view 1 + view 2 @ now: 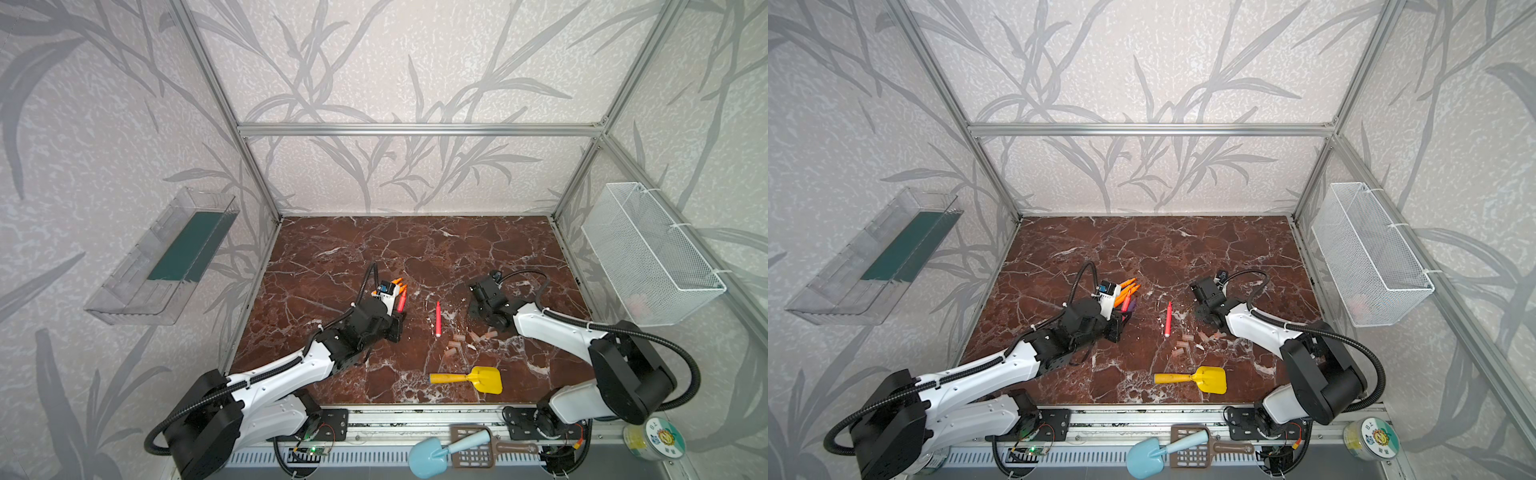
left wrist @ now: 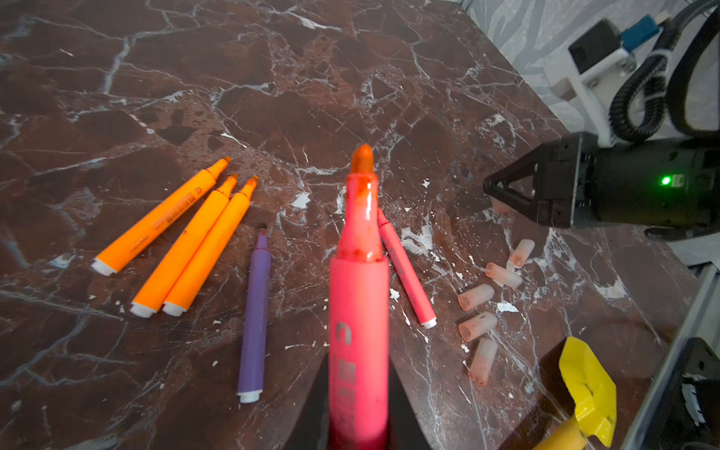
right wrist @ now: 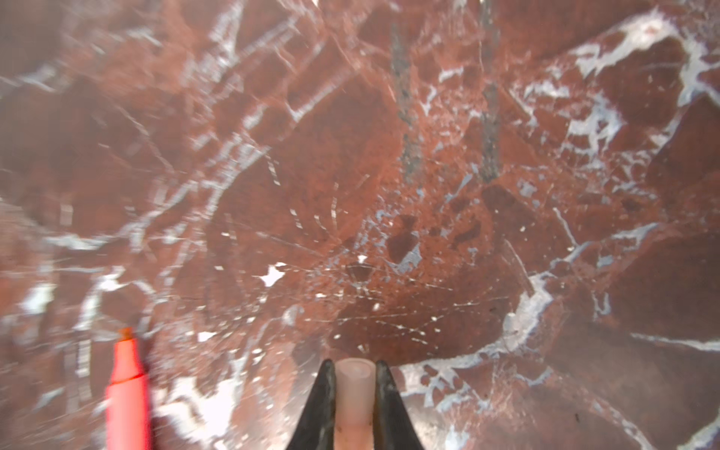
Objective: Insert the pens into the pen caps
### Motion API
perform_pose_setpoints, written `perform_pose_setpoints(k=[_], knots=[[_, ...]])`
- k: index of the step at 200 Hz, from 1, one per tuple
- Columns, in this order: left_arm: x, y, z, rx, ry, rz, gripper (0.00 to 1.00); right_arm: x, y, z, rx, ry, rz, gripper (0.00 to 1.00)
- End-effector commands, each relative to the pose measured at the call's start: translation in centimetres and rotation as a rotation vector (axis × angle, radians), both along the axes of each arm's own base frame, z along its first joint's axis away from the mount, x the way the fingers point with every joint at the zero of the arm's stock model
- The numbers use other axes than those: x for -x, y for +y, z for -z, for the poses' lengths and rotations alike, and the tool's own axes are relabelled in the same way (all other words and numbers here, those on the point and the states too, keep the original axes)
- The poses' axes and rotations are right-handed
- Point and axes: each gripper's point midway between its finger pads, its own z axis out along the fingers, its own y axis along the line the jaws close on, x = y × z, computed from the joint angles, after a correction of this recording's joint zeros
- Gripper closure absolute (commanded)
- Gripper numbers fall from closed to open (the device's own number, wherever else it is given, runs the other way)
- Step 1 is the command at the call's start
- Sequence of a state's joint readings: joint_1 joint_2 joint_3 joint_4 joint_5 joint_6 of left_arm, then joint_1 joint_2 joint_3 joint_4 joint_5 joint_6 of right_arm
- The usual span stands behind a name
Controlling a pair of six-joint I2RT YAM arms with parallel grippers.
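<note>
Open room: the back half of the marbled red-brown tabletop (image 1: pixel 407 245) is bare right up to the aluminium frame (image 1: pixel 415 129) at the far wall. Everything crowds the front half.
Edges: a yellow toy shovel (image 1: pixel 469 379) lies nearest the front edge but short of it. Both arms reach in over that front rail.
Left claw: the left gripper (image 2: pixel 358 374) is clamped tight on a pink-red marker pen (image 2: pixel 358 304). The pen's tip juts out past the fingers, up off the table.
Right claw: the right gripper (image 3: pixel 355 372) is pinched closed on one pen cap (image 3: pixel 353 393), whose end pokes out beyond the fingertips. It's low over the table, and I can't tell whether it touches.
Between the claws: they're well apart, and a second pink-red pen (image 1: pixel 438 319) lies flat on the table between them.
Pens, counted: six. There are three orange pens (image 2: pixel 187 249) side by side, two of them touching. One purple pen (image 2: pixel 255 311) lies next to them, and then come the two pink-red ones.
Caps, counted: six. Five loose caps (image 2: pixel 476 297) are strung out on the table between the lying pink-red pen and the shovel, near the right gripper. The sixth is the one in its grip.
In the way: in both top views the left wrist camera covers part of the orange pens. The loose caps sit just beside the right arm's wrist.
Around: a clear plastic bin (image 1: pixel 166 257) hangs on the left wall and a white wire basket (image 1: pixel 652 253) on the right wall. A blue toy shovel (image 1: pixel 432 455), a brown sieve scoop (image 1: pixel 473 451) and a round jar (image 1: pixel 660 440) sit out front, off the tabletop.
</note>
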State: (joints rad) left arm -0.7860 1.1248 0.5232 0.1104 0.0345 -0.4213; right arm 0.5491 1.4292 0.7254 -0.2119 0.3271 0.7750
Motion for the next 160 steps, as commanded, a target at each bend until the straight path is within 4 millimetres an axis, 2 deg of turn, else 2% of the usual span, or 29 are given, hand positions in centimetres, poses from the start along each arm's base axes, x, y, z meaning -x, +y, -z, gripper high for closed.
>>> perform_pose_setpoints(k=[1,91,127,160], knots=[[0.3,-2.2,-1.8,0.066,-0.004,0.082,1.0,0.3,0.7,-1.5,-0.068,-0.039,-0.027,0.87],[2.0,-6.9,-2.0,0.241,0.03,0.205,1.0,0.3,7.5,-11.2,-0.541,-0.373,-0.21,0.87],[2.5,-8.6,-2.3,0.292,0.042,0.244,1.0,0.7,9.9,-13.7,-0.603,-0.461,-0.244,0.87],[2.7,-9.5,-1.9,0.3,0.056,0.257,1.0,0.9,11.1,-15.3,-0.643,-0.516,-0.263,0.87]])
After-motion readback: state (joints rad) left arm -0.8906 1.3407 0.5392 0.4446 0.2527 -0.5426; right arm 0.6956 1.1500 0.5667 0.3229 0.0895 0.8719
